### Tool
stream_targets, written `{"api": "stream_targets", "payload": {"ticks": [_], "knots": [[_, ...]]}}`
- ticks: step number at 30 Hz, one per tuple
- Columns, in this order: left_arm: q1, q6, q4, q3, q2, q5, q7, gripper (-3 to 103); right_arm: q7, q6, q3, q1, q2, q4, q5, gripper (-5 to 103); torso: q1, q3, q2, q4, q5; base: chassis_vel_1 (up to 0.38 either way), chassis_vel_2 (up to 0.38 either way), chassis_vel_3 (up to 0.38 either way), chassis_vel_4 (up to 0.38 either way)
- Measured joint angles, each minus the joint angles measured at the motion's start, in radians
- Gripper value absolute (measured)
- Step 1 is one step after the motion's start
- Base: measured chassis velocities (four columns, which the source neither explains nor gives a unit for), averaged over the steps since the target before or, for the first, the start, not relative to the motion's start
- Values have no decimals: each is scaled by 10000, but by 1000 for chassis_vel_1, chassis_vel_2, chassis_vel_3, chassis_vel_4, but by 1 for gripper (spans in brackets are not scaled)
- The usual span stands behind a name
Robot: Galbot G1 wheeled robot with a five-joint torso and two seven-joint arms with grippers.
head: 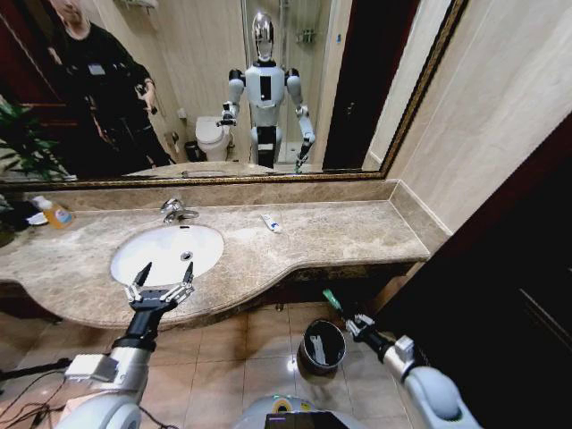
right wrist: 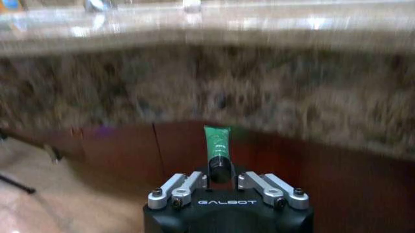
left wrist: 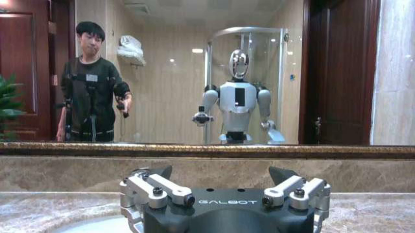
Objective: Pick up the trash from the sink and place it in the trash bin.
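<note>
The right gripper (right wrist: 219, 175) pinches a green tube (right wrist: 217, 144), its cap end visible between the fingers. "GALBOT" is printed on both wrists. The left gripper (head: 164, 274), jaws spread, hovers over the sink (head: 206, 246).

One sink (head: 165, 253), one trash bin (head: 322, 346), one green tube (right wrist: 217, 145), one white tube (head: 271, 223).
</note>
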Motion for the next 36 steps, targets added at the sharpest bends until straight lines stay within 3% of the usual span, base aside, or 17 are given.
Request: {"api": "stream_targets", "payload": {"ticks": [11,24,36], "knots": [[0,0,0,0,0,0,0,100,172,663,-85,1046,873,-2620,-1032,19,2,0,-2,0,1,0,0,0,0],[0,0,0,0,0,0,0,100,1664,995,-1073,1836,585,-4304,-838,19,2,0,-1,1,1,0,0,0,0],[0,0,0,0,-1,0,0,100,1806,947,-1276,1861,531,-4192,-827,19,1,0,-1,0,0,0,0,0,0]]}}
